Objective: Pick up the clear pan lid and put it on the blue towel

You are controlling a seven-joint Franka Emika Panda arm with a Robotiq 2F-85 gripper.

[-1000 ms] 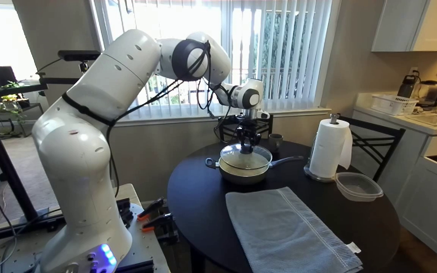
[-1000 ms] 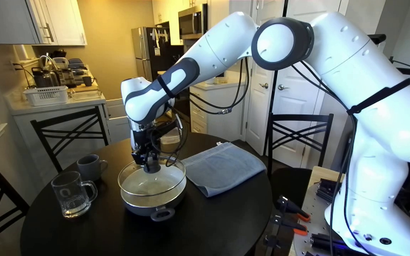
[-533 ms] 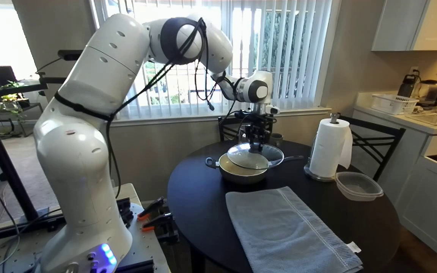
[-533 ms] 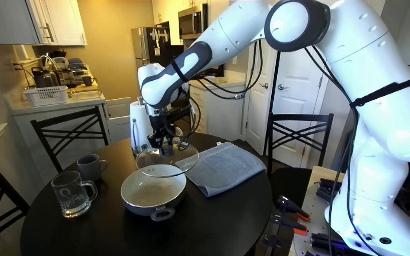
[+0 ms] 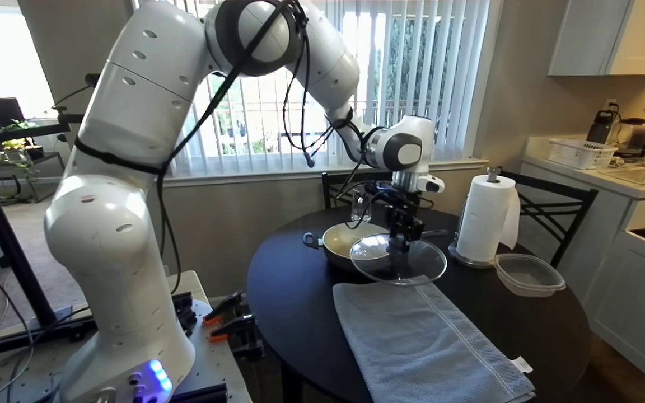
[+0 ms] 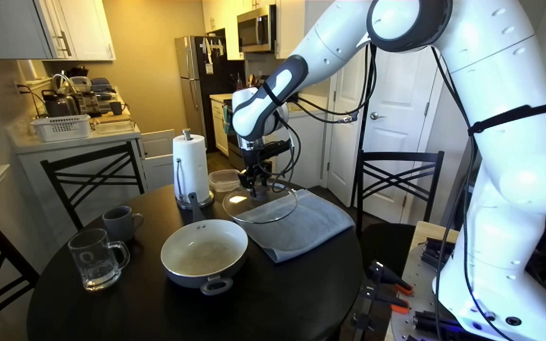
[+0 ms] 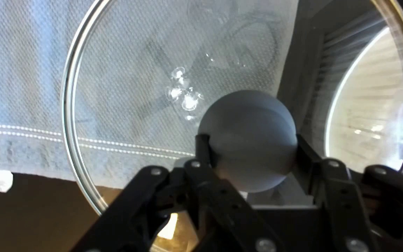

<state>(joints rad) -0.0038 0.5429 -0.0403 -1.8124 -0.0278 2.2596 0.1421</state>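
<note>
The clear pan lid [image 6: 260,209] is no longer centred above the pan [image 6: 204,248] but hangs partly over the blue towel [image 6: 308,225], its knob [image 7: 247,117] pinched in my part-closed claw [image 7: 252,150]; I judge it needs carrying further before lowering

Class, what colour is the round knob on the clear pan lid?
The knob is plain grey; it shows best in the wrist view.

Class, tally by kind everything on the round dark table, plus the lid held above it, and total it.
Mugs (glass mug, grey mug): 2
Two-handled pan: 1
Clear pan lid: 1
Blue towel: 1
Paper towel roll on its stand: 1
Clear plastic container: 1
Total: 7
</note>
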